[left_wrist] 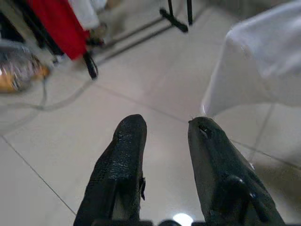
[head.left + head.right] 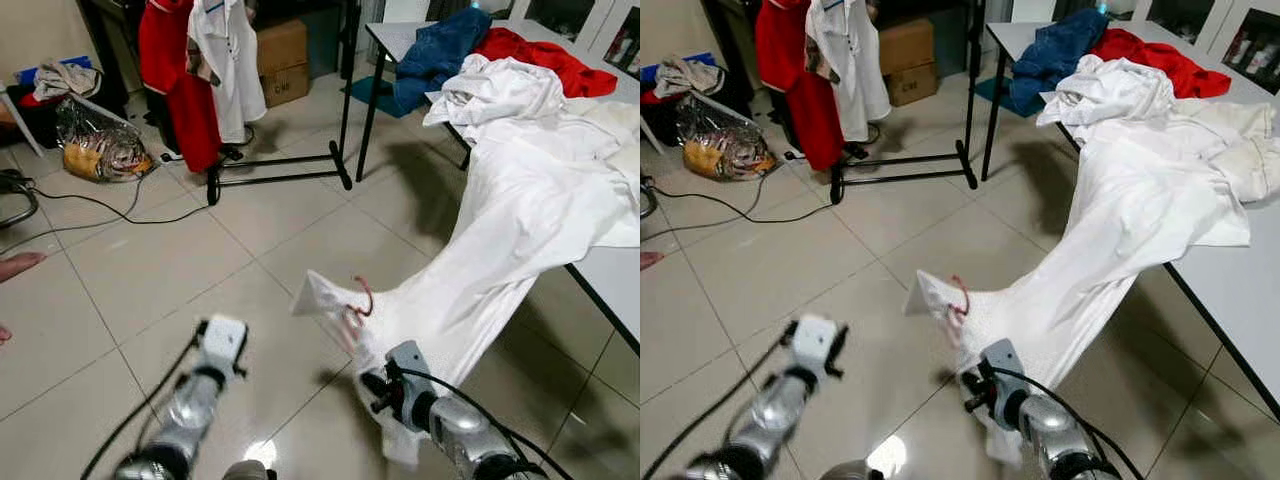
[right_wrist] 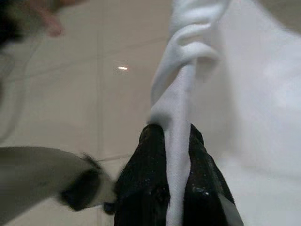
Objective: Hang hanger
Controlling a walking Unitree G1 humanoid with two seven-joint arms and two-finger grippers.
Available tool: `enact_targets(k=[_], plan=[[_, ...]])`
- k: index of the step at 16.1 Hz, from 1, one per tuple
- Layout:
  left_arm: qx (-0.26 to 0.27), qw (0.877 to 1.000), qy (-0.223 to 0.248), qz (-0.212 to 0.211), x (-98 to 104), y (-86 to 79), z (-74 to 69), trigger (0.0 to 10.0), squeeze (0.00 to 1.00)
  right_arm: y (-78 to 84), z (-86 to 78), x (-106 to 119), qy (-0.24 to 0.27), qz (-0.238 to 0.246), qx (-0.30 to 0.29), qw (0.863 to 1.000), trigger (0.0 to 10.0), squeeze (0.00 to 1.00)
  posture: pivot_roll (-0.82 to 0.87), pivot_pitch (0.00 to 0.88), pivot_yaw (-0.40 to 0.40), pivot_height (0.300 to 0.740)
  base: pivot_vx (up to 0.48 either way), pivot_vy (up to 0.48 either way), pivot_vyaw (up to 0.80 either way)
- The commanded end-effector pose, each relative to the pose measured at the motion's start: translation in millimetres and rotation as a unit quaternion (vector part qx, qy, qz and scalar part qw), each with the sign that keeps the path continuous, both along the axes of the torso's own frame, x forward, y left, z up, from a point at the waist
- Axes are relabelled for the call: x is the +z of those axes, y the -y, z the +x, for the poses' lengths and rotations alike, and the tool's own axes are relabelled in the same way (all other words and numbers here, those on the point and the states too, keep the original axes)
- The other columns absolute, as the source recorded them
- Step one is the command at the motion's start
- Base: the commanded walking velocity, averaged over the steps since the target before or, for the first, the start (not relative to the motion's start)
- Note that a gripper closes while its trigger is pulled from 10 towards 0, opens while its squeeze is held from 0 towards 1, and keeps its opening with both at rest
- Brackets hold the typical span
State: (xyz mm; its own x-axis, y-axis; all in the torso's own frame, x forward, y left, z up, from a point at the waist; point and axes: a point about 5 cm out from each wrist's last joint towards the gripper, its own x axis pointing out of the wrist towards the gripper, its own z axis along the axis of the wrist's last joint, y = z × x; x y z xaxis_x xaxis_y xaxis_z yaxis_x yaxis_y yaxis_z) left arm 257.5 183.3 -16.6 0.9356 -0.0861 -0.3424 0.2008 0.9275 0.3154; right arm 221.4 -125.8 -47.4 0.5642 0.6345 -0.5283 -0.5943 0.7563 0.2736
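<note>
Pale floor tiles (image 2: 150, 270) fill the room, where the right gripper (image 3: 176, 136), low in the frame, pinches a fold of one white garment (image 2: 500, 220) trailing off the table (image 2: 610, 275) at right, apparently to draw it toward the clothes rack (image 2: 280, 170) at upper left, where two garments hang. One red hanger (image 2: 362, 296), seemingly inside the cloth, pokes out at centre. Beside it, the left gripper (image 1: 164, 136) hovers, its two fingers parted and empty.
</note>
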Motion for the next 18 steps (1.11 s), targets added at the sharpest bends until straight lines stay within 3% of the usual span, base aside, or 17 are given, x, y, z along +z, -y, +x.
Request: enact_targets(k=[1,3,7,8,9,10,11,17,18], plan=[[-0.026,0.999,0.012,0.018,6,2.1,5.8,10.0,0.15,-1.9,-3.9,2,0.003,0.014,0.055,0.998,10.0,0.00,0.16,0.000,-0.009,0.740,0.000,0.000,0.00],[-0.044,0.998,0.013,0.043,8,0.0,9.1,10.0,0.09,1.1,-11.5,0,0.014,-0.008,0.112,0.994,10.0,0.00,0.15,0.000,-0.004,0.740,0.000,0.000,0.00],[-0.032,0.998,0.027,0.051,16,-7.1,17.5,10.0,0.07,3.4,-13.2,4,0.023,-0.007,0.161,0.987,10.0,0.00,0.14,0.000,0.002,0.740,0.000,0.000,0.00],[-0.041,0.997,0.027,0.056,17,-7.1,18.9,10.0,0.08,2.4,-14.0,4,0.017,-0.001,0.171,0.985,10.0,0.00,0.14,0.000,0.001,0.740,0.000,0.000,0.00],[-0.067,0.995,0.024,0.070,18,-4.8,19.9,10.0,0.16,1.4,-14.8,4,0.012,0.004,0.179,0.984,10.0,0.00,0.14,0.000,0.000,0.740,0.000,0.000,0.00],[-0.097,0.992,0.016,0.080,18,-1.9,20.3,10.0,0.63,0.1,-15.6,5,0.010,0.008,0.192,0.981,10.0,0.00,0.14,0.000,-0.001,0.740,0.000,0.000,0.00],[-0.119,0.989,0.012,0.085,18,0.2,20.4,10.0,1.00,-1.3,-16.7,6,0.008,0.013,0.209,0.978,10.0,0.00,0.14,0.000,-0.001,0.740,0.000,0.000,0.00],[-0.213,0.965,-0.009,0.155,17,6.8,21.1,10.0,1.00,6.9,-17.3,13,-0.003,0.026,0.264,0.964,10.0,0.00,0.14,0.000,0.000,0.740,0.000,0.000,0.00],[-0.235,0.958,-0.014,0.164,16,9.1,20.4,10.0,0.77,6.6,-15.8,15,0.001,0.028,0.267,0.963,10.0,0.00,0.14,0.000,0.001,0.740,0.000,0.000,0.00]])
